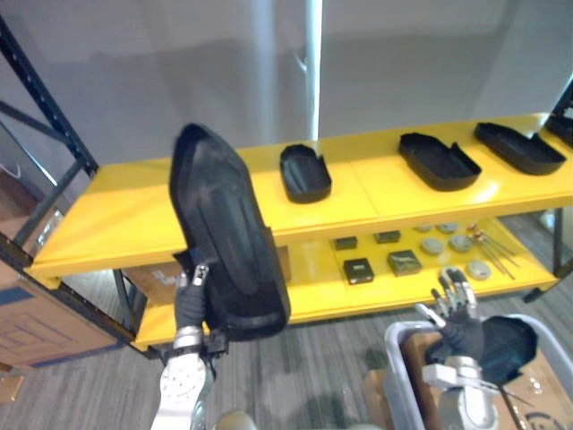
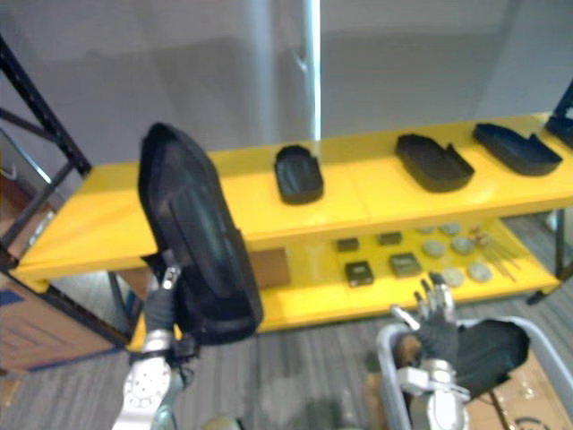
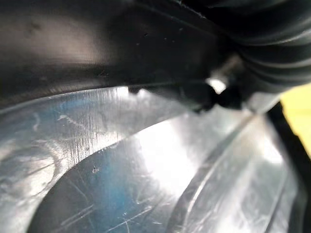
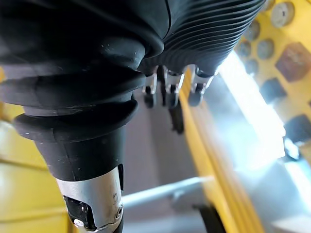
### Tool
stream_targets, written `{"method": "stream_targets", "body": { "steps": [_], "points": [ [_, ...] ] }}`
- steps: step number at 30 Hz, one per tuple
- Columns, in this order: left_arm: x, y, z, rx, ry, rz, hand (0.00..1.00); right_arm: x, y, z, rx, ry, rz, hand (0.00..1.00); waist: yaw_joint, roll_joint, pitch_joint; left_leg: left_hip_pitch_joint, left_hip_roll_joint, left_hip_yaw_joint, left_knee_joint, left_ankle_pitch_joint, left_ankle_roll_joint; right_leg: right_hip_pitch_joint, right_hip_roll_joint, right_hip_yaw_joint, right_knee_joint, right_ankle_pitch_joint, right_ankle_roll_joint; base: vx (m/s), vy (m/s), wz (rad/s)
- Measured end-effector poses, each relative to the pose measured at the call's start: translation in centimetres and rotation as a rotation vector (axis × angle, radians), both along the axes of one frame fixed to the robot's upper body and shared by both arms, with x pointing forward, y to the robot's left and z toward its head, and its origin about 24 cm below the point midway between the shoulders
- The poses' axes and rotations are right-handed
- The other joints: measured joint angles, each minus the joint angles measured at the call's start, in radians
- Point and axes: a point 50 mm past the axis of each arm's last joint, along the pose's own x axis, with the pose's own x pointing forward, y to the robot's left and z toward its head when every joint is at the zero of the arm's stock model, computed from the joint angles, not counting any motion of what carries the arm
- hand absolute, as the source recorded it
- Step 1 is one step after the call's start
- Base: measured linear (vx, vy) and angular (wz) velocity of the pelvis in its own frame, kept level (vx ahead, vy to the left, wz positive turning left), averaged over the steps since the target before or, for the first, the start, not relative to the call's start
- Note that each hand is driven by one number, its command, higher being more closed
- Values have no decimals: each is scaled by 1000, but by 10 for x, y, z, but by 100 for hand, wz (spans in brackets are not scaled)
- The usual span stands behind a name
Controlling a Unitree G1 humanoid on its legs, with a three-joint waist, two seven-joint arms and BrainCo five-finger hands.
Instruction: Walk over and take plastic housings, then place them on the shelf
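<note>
Left eye view: left hand (image 1: 190,305) clamps housing (image 1: 224,224) before shelf (image 1: 107,219); right hand (image 1: 455,303) idle, fingers apart. Placing step; next, probably lay it flat.

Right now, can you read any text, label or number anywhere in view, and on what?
None can be read.
Dark print on the cardboard box beside the right hand: too blurred to read.
Plastic housing in the left hand, yellow shelf: no text visible.
</note>
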Motion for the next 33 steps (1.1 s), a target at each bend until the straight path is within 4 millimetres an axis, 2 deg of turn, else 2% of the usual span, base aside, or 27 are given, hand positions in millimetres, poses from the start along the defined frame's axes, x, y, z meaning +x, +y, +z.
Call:
{"method": "stream_targets", "body": {
  "steps": [2, 3, 4, 5, 6, 7, 8, 9, 10, 11, 12, 13, 14, 16, 18, 19, 20, 21, 22, 25, 28, 31, 33],
  "points": [
    [0, 2, 3, 9, -21, 1, 100, 6, -6, 8, -25, -38, -6, 0, 4, -4, -1, 17, -73, -14, -260, 23, -21, 4, -23, 2, -11, 5, 8, 263, 94, -4],
    [0, 6, 6, 19, -42, 13, 100, 11, -10, 14, -38, -61, -8, 0, 5, 3, -1, 40, -110, -32, -434, 84, -31, 15, -26, 3, -20, 4, 13, 281, 178, -30],
    [1, 13, 8, 32, -58, 36, 100, 14, -11, 14, -34, -67, -15, 0, 27, -11, -1, 77, -137, -37, -479, 179, -27, 34, -44, 31, -21, -6, 30, 288, 193, -31],
    [1, 16, 10, 37, -64, 50, 100, 16, -10, 14, -31, -71, -12, 0, 30, -23, -4, 95, -150, -31, -488, 178, -23, 43, -57, 36, -27, -1, 39, 273, 178, -19],
    [3, 23, 15, 39, -87, 72, 100, 19, -10, 18, -34, -90, -11, 0, 27, -42, -9, 99, -170, -30, -488, 164, -2, 53, -77, 36, -42, 17, 68, 240, 153, 10],
    [7, 27, 22, 51, -116, 83, 100, 24, -9, 21, -32, -109, -13, 0, 24, -62, -9, 98, -185, -24, -490, 152, 10, 50, -91, 35, -43, 30, 81, 216, 142, 11],
    [9, 28, 24, 57, -127, 85, 100, 26, -9, 23, -28, -117, -17, 0, 25, -67, -8, 100, -189, -18, -492, 147, 14, 44, -93, 35, -33, 37, 88, 181, 137, -7],
    [11, 30, 27, 65, -141, 88, 100, 32, -8, 24, -19, -127, -20, 0, 25, -68, -7, 112, -195, -8, -510, 140, 20, 2, -96, 31, 42, 49, 108, 153, 134, -15],
    [12, 30, 29, 70, -145, 85, 100, 35, -6, 23, -5, -129, -24, 0, 21, -63, -5, 147, -199, -5, -538, 137, 24, -48, -100, 20, 158, 71, 113, 184, 176, -15],
    [13, 30, 29, 75, -146, 83, 100, 35, -5, 21, 3, -124, -30, 0, 19, -61, -2, 171, -200, -4, -552, 134, 28, -70, -103, 7, 226, 90, 114, 192, 182, -14],
    [13, 30, 30, 81, -149, 83, 100, 33, -2, 17, 25, -112, -43, 0, 13, -57, 8, 234, -197, -3, -583, 127, 39, -108, -121, -26, 358, 114, 101, 193, 164, -6],
    [13, 30, 31, 90, -151, 93, 100, 31, 1, 13, 34, -95, -46, 0, -4, -47, 11, 274, -189, -2, -596, 112, 46, -132, -122, -54, 404, 74, 70, 154, 112, -5],
    [13, 31, 32, 101, -157, 104, 100, 30, 3, 12, 28, -89, -40, 0, -6, -46, 11, 288, -184, 1, -597, 104, 44, -149, -119, -64, 406, 61, 57, 126, 82, -14],
    [16, 35, 38, 117, -182, 139, 100, 31, 9, 12, 11, -86, -18, 0, -5, -48, 10, 313, -167, 25, -592, 78, 31, -227, -113, -80, 329, 39, 47, 105, 23, -23],
    [19, 37, 41, 124, -194, 155, 100, 30, 9, 13, 6, -88, -31, 0, -13, -49, 10, 315, -161, 22, -588, 69, 17, -249, -113, -79, 225, 56, 59, 91, -33, 4],
    [20, 38, 43, 132, -198, 156, 100, 29, 8, 13, 2, -85, -48, 0, -16, -56, 8, 314, -159, 19, -578, 61, 4, -247, -114, -79, 154, 112, 58, 113, -76, 7],
    [20, 39, 45, 154, -203, 157, 100, 29, 8, 13, 11, -83, -71, 0, -13, -84, -5, 312, -170, 18, -566, 48, -15, -241, -120, -75, 69, 245, 66, 160, -167, 0],
    [21, 38, 44, 171, -197, 165, 100, 29, 8, 13, 11, -82, -92, 0, -7, -87, -11, 312, -164, 18, -559, 38, -29, -215, -116, -78, 25, 221, 86, 240, -268, -13],
    [21, 33, 41, 174, -182, 165, 100, 32, 5, 19, -2, -99, -137, 0, -3, -58, -7, 310, -130, 19, -559, 33, -44, -168, -82, -89, -82, 242, 92, 202, -242, -9],
    [22, 30, 38, 170, -156, 179, 100, 34, -3, 31, -35, -132, -241, 0, -6, 0, -1, 316, -100, 26, -595, 49, -69, -133, -36, -103, -197, 291, 73, 124, -119, -4],
    [19, 34, 42, 188, -161, 207, 100, 31, -12, 34, -35, -137, -340, 0, -3, 3, -1, 359, -82, 46, -634, 57, -83, -108, -10, -99, -221, 297, 68, 118, -74, -17],
    [19, 41, 42, 192, -136, 242, 100, 24, -23, 43, -55, -175, -447, 0, -7, 0, 0, 376, -88, 56, -649, 57, -82, -96, -11, -91, -239, 300, 68, 59, -7, -12],
    [19, 48, 38, 201, -81, 269, 100, 16, -29, 41, -51, -169, -504, 0, -5, -1, -1, 385, -91, 77, -662, 57, -82, -87, -11, -77, -260, 310, 73, -5, 16, -17]
  ]
}}
